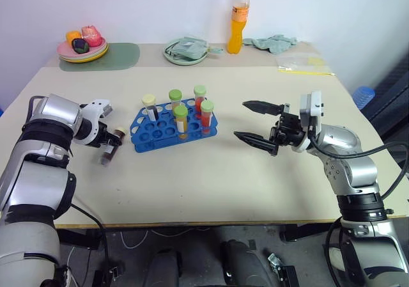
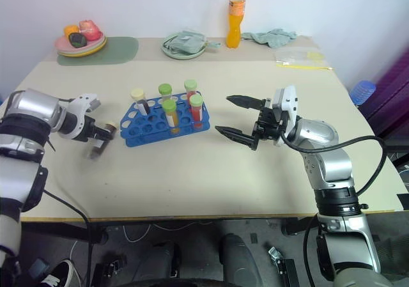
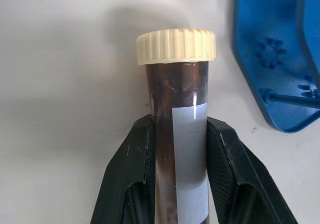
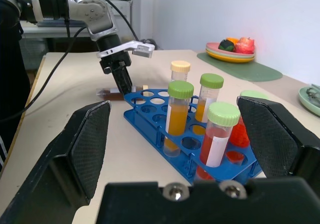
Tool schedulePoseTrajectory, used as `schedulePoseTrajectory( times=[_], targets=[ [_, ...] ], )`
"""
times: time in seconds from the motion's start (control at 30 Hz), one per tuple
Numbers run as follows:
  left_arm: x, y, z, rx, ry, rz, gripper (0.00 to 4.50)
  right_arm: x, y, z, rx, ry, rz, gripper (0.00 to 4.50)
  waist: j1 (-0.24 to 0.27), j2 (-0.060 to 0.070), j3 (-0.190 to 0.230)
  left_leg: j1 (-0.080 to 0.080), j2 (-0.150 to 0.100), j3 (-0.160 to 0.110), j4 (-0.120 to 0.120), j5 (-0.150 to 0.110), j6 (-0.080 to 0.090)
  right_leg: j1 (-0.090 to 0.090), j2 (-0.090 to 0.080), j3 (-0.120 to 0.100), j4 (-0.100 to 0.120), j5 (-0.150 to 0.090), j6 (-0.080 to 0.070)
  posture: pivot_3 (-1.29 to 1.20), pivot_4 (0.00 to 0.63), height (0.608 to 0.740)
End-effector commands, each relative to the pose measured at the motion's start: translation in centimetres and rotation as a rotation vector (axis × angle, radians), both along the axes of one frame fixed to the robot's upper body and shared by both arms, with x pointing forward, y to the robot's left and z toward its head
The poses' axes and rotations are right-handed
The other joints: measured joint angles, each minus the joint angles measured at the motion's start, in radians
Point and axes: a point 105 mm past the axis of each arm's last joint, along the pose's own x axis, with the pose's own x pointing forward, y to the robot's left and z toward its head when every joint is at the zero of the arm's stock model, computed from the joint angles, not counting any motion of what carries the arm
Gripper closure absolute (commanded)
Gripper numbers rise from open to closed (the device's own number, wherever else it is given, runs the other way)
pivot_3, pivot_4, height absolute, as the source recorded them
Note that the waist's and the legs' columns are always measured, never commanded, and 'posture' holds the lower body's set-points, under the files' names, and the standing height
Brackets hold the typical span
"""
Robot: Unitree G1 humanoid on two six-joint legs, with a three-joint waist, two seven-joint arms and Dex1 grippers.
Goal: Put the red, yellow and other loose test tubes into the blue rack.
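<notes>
We stand at a beige table (image 1: 211, 185) set against a white wall. At its far edge sit a stack of plates with fruit (image 1: 82, 47), a green plate with a cloth (image 1: 186, 50), and an orange drink bottle (image 1: 238, 18).

Our left gripper (image 3: 176, 134) has its black fingers (image 3: 134, 169) clamped on a brown test tube (image 3: 176, 114) with a cream ribbed cap and a white label. The tube lies low over the table, and its cap end sticks out past the fingertips. The blue rack (image 1: 174, 128) sits just beyond and to one side of these jaws, its corner near the cap but not touching it.

Our right gripper (image 1: 257, 124) hovers above the table with its jaws wide apart and nothing between them. The rack stands straight ahead of the opening, apart from the fingertips. It holds five upright tubes: one cream-capped (image 1: 149, 103) and four green-capped with orange or red contents (image 4: 177, 115).
</notes>
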Motion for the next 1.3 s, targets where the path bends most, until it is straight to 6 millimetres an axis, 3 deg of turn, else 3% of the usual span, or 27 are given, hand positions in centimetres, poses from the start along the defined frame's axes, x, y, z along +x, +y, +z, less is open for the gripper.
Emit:
schedulePoseTrajectory(
  times=[0.03, 0.1, 0.17, 0.23, 0.33, 0.5, 0.6, 0.8, 0.97, 1.13, 1.3],
  targets=[
    [1.1, 2.2, 3.6, 0.047, -0.191, 0.077, 3.67, -0.5, -0.2, 1.0, 0.01, -0.05, -0.006, 0.0, 0.0, -0.001, 0.0, 0.0, 0.0, 0.0, 0.0, 0.0, 0.0, 0.0, 0.0, 0.0, 0.0, 0.0, 0.0, 0.0, 0.15, 0.74],
    [1.8, 2.9, 5.6, 0.042, -0.311, 0.133, 3.67, -0.6, -0.3, 1.0, 0.011, -0.048, -0.014, 0.0, 0.001, -0.001, 0.001, -0.002, 0.0, 0.0, 0.0, 0.0, 0.0, -0.001, 0.0, 0.0, 0.0, 0.0, 0.0, 0.0, 0.15, 0.74],
    [2.9, 2.0, 9.4, -0.022, -0.618, 0.103, 3.67, -0.6, -0.5, 0.9, 0.016, -0.045, -0.025, 0.0, 0.002, -0.001, 0.0, -0.002, 0.0, 0.0, 0.0, 0.0, 0.0, -0.002, -0.001, 0.0, -0.001, 0.0, 0.0, 0.0, 0.15, 0.74],
    [2.2, 0.8, 11.9, -0.087, -0.877, 0.042, 3.67, -0.6, -0.7, 0.8, 0.011, -0.046, -0.033, 0.0, 0.006, -0.001, 0.0, -0.002, 0.001, 0.001, 0.0, 0.0, 0.0, -0.002, -0.003, 0.0, 0.0, 0.0, 0.0, 0.0, 0.15, 0.74],
    [0.0, -1.6, 12.7, -0.214, -1.02, -0.059, 3.67, -0.5, -0.9, 0.8, 0.006, -0.041, -0.035, 0.0, 0.01, -0.001, 0.0, -0.002, 0.0, 0.002, 0.0, 0.0, -0.001, -0.001, -0.006, 0.0, -0.001, 0.001, 0.0, 0.0, 0.15, 0.74],
    [-2.7, -5.6, 13.8, -0.236, -1.319, -0.263, 3.67, -0.1, -0.7, 1.0, 0.0, -0.036, -0.02, 0.0, 0.019, -0.001, 0.0, -0.001, 0.0, 0.003, 0.0, 0.0, -0.001, 0.0, -0.007, 0.0, -0.001, 0.001, 0.0, 0.0, 0.15, 0.74],
    [-3.3, -8.2, 12.6, -0.22, -1.371, -0.382, 3.67, 0.0, -0.5, 1.1, 0.0, -0.038, -0.009, 0.0, 0.027, -0.001, 0.0, -0.001, 0.0, 0.003, 0.001, 0.0, -0.001, 0.001, -0.005, 0.0, -0.002, 0.001, 0.0, 0.0, 0.15, 0.74],
    [-3.1, -10.7, 9.1, -0.173, -1.396, -0.434, 3.67, -0.2, -0.8, 1.3, -0.004, -0.042, -0.022, 0.0, 0.031, 0.0, -0.001, 0.0, -0.001, 0.003, 0.001, 0.0, -0.001, 0.002, -0.004, 0.0, -0.003, 0.001, 0.0, 0.0, 0.15, 0.74],
    [-2.5, -11.9, 5.8, -0.096, -1.391, -0.481, 3.67, -0.6, -1.6, 1.1, -0.01, -0.032, -0.055, 0.0, 0.03, 0.0, -0.001, 0.0, -0.001, 0.002, 0.001, 0.0, -0.001, 0.002, -0.004, 0.0, -0.003, 0.001, 0.0, 0.0, 0.15, 0.74],
    [-2.2, -13.7, 4.2, -0.09, -1.393, -0.521, 3.67, -1.0, -1.8, 1.1, -0.016, -0.033, -0.067, 0.0, 0.031, 0.0, -0.001, 0.0, -0.001, 0.002, 0.001, 0.0, -0.001, 0.002, -0.004, 0.0, -0.003, 0.001, 0.0, 0.0, 0.15, 0.74],
    [-2.3, -14.2, 2.5, -0.1, -1.368, -0.518, 3.67, -0.9, -2.2, 1.3, -0.021, -0.042, -0.084, 0.0, 0.029, 0.0, -0.001, 0.001, 0.0, 0.002, 0.001, 0.0, -0.001, 0.003, -0.003, 0.0, -0.003, 0.001, 0.0, 0.0, 0.15, 0.74]
  ],
)
